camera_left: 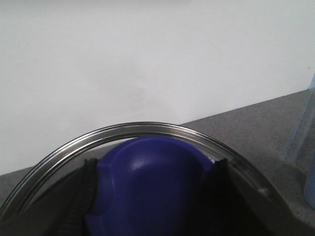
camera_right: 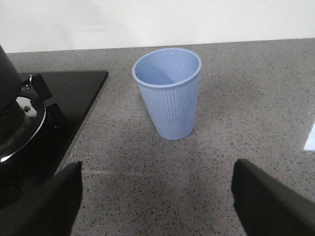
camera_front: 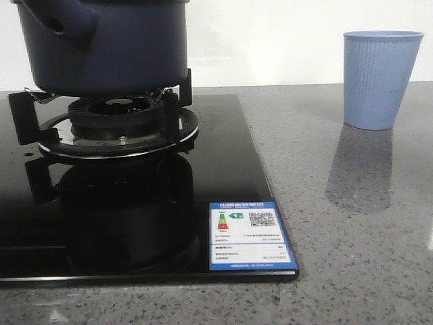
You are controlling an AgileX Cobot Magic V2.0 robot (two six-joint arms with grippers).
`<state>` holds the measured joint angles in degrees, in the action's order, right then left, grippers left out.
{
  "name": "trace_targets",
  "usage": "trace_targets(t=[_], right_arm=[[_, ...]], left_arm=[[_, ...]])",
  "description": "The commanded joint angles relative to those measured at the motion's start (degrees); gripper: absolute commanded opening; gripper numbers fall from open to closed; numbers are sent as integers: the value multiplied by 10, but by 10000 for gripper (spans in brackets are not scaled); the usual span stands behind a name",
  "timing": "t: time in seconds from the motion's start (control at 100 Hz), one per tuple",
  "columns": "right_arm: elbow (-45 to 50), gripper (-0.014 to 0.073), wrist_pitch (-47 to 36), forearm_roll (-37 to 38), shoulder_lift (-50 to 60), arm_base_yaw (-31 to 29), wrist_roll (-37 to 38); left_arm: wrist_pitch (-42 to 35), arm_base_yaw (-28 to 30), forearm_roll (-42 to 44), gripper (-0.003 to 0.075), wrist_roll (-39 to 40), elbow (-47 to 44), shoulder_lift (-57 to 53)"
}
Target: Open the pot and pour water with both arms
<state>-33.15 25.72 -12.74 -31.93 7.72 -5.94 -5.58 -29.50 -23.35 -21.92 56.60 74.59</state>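
Clamping the rounded dark-blue knob (camera_left: 147, 189) of a glass lid with a steel rim (camera_left: 147, 129), the left gripper (camera_left: 150, 196) has its black fingers (camera_left: 81, 196) pressed against either side of that knob; the lid fills the space right below it, with pale wall, grey counter and the edge of the blue cup beyond. Whether the lid sits on the pot or is already raised, I cannot tell.

Spread wide and empty, the right gripper (camera_right: 157, 196) hovers over grey speckled stone counter (camera_right: 236, 98), its dark fingers (camera_right: 44, 206) well apart. Just ahead of it stands a light blue ribbed plastic cup (camera_right: 170, 93), upright. Off to one side ahead lies the glossy black glass hob (camera_front: 135, 217), and on its burner grate (camera_front: 115, 122) rests the large dark navy pot (camera_front: 101, 47), side handle (camera_front: 61, 24) showing.

Likely risks: the smooth knob slipping from a shallow pinch, and the light cup toppling if the right fingers brush it.
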Motion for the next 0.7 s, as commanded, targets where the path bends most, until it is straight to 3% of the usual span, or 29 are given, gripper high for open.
trace_targets(t=[0.0, 0.51, 0.69], right_arm=[[-20, 540, -39, 2, -19, 0, -8], [-20, 539, -184, 2, -159, 10, -22], [-20, 539, -284, 5, -238, 35, -22]], left_arm=[[-57, 10, 16, 333, 0, 21, -43], [37, 188, 16, 333, 0, 21, -157], [64, 235, 16, 333, 0, 21, -178]])
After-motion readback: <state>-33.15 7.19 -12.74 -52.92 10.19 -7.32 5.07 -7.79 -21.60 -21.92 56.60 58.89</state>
